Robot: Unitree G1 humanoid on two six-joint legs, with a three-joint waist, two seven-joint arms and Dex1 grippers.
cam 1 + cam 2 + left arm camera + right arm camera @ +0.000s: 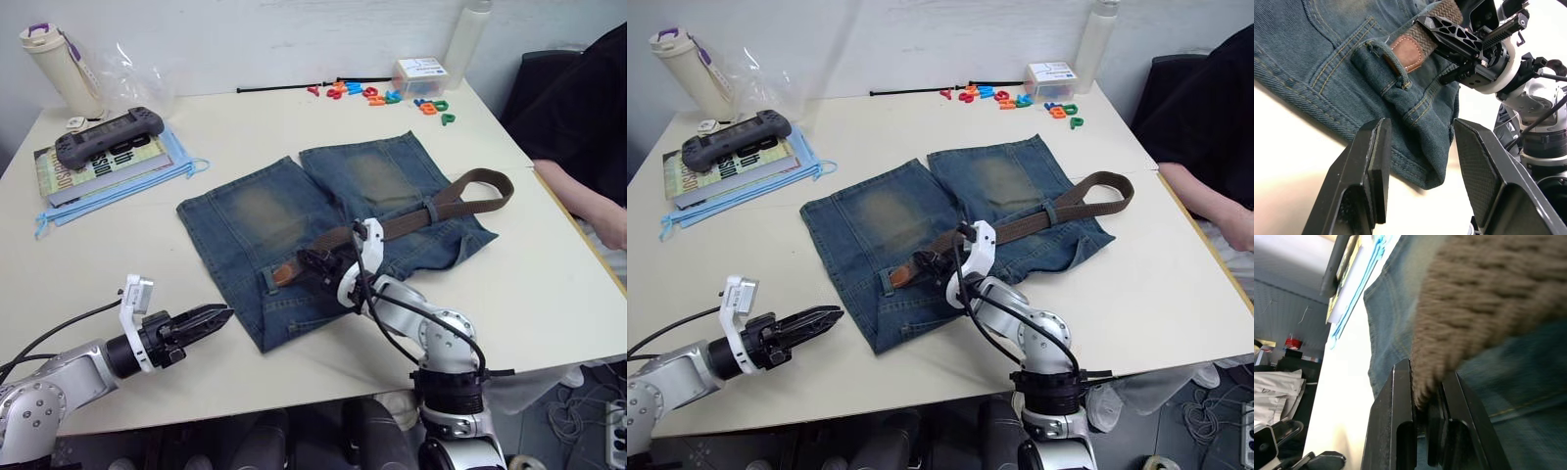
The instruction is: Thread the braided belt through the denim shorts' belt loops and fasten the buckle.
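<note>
The denim shorts [333, 235] lie flat on the worktop [549, 294], waistband at the near edge. The braided belt [431, 211] runs across the waistband, curving into a bend at the far right. Its tan leather end [1406, 51] is just entering one of the belt loops [1382, 54] (near left of the waistband). The right claw [315, 264] is clenched on the braided belt just right of that loop. The left claw [211, 318], released with its fingers [1371, 166] spread, hovers over the worktop beside the shorts' near-left corner.
</note>
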